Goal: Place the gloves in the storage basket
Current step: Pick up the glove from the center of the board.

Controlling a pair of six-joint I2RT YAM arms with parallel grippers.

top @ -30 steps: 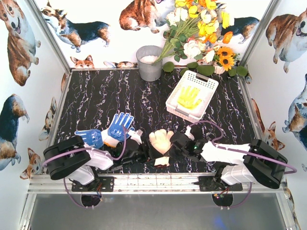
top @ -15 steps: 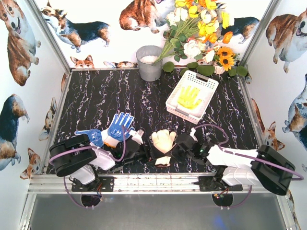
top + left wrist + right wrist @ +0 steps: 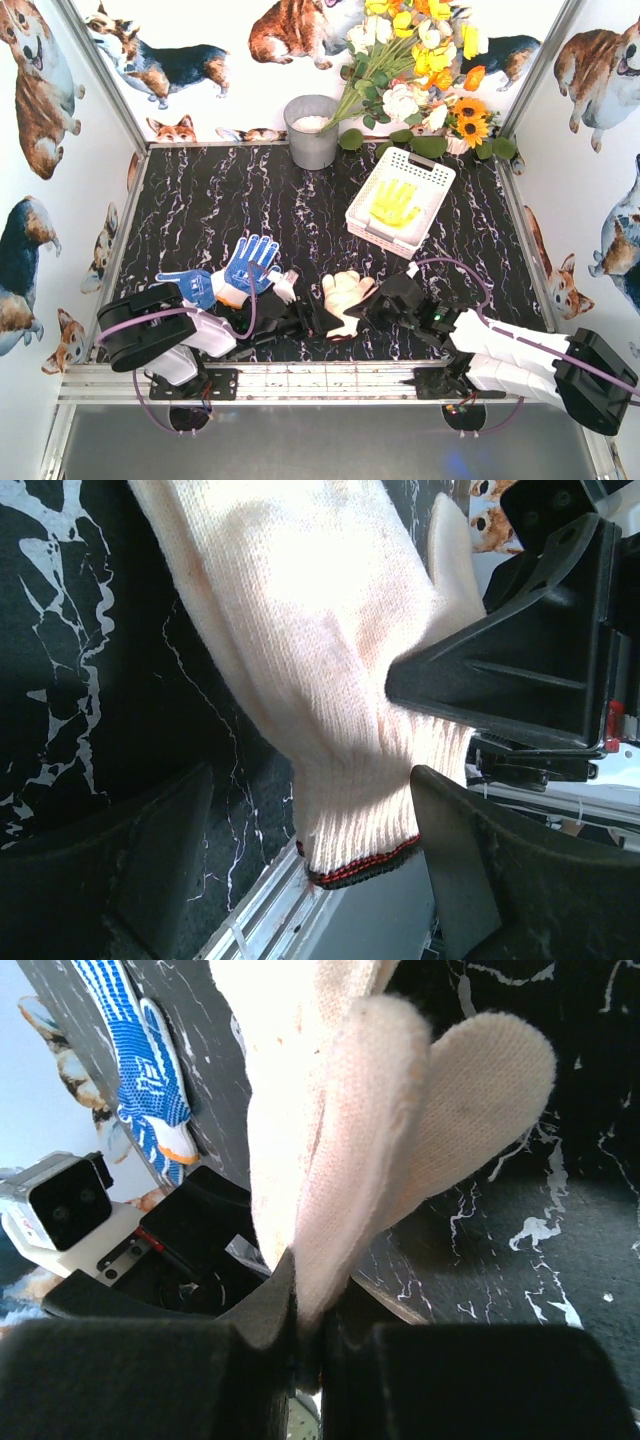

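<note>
Reaching low and leftward, the right gripper (image 3: 305, 1335) pinches the cream knit glove (image 3: 343, 293) (the left gripper (image 3: 320, 865) gapes open astride its cuff).

The top camera is looking steeply down from high at the near side over the whole black marbled tabletop (image 3: 250, 190), while both wrist cameras are facing each other, peering from very close at the same cream knit glove (image 3: 300, 630) near the front edge.
</note>
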